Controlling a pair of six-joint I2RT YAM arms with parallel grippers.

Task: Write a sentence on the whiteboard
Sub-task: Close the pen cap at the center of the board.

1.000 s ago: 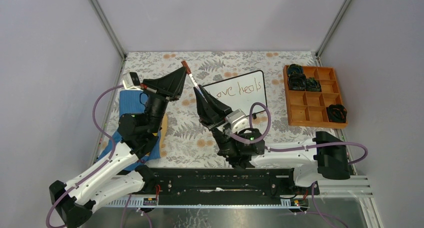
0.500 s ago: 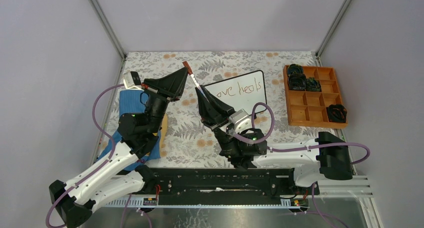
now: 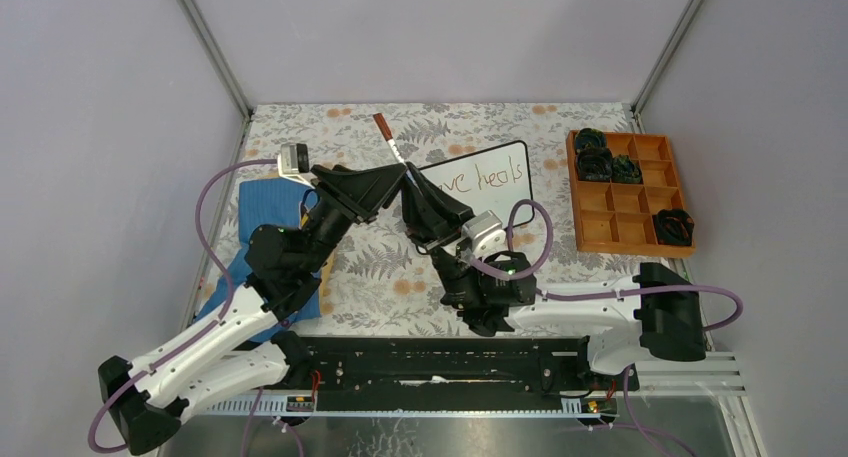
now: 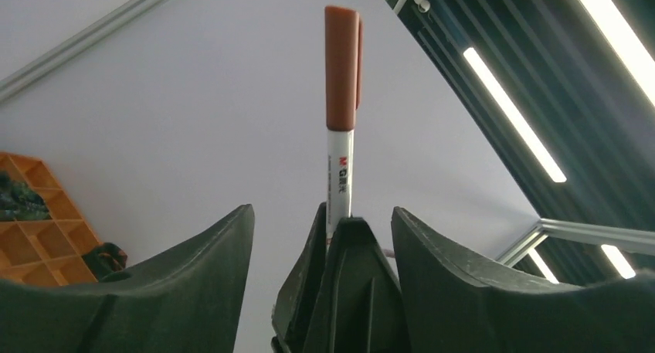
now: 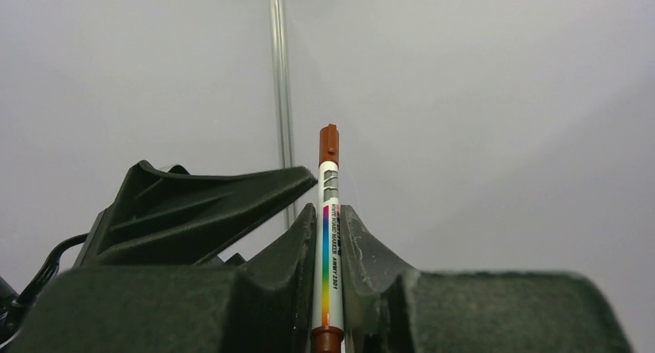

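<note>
The whiteboard (image 3: 497, 199) lies on the floral table right of centre. The red-brown sentence (image 3: 487, 179) on it reads "ove heals"; its start is hidden behind my right gripper. The right gripper (image 3: 408, 175) (image 5: 330, 214) is shut on a white marker (image 3: 392, 145) (image 5: 330, 252), which points up and away. The marker's brown cap (image 3: 380, 126) (image 4: 341, 67) is at the far end. My left gripper (image 3: 397, 180) (image 4: 320, 229) is open. In the left wrist view its fingers (image 4: 193, 276) stand on either side of the right gripper's tips without touching the marker.
An orange compartment tray (image 3: 630, 227) with black items stands at the right. A blue cloth (image 3: 268, 201) lies at the left under the left arm. Enclosure walls and posts close in the back and sides.
The left gripper was shut beside the marker's cap end. It has opened and swung right and down until its fingers flank the right gripper. The marker has shifted slightly right.
</note>
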